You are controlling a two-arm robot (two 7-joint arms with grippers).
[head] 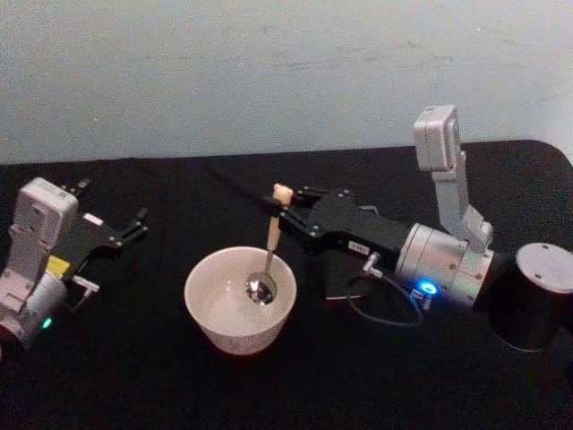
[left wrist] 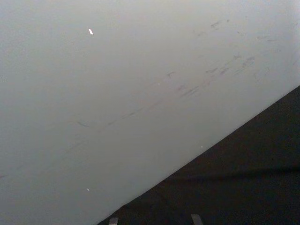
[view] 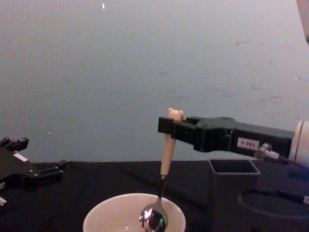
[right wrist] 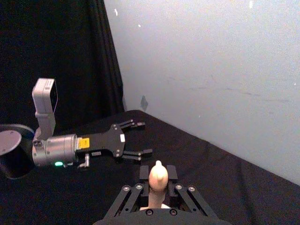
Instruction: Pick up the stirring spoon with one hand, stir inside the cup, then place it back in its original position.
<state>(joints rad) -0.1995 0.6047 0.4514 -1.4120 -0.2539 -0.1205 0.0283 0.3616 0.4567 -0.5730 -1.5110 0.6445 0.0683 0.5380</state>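
Cream-white and round, the cup (head: 240, 300) sits on the black-covered bench (head: 134, 376), nearest the robot and a little left of centre. Inside the cup hangs the shiny metal bowl of the stirring spoon (head: 269, 242); whether it touches the bottom cannot be told. The spoon stands almost upright, its thin dark neck rising above the rim to a beige handle topped by a tiny bear head.

Reaching in from the right, the right hand (head: 288, 208) is above the cup's far rim. Its black fingers are closed on the upper handle just under the bear head.

From the chest, a dark grey square holder (view: 227, 198) stands upright just to the right of the cup, below the right hand's body. Its top is open.

Well apart on the left, the left hand (head: 112, 204) is held well above the bench with its fingers spread wide, gripping nothing.

Behind everything rises a pale, scuffed wall (head: 269, 72).
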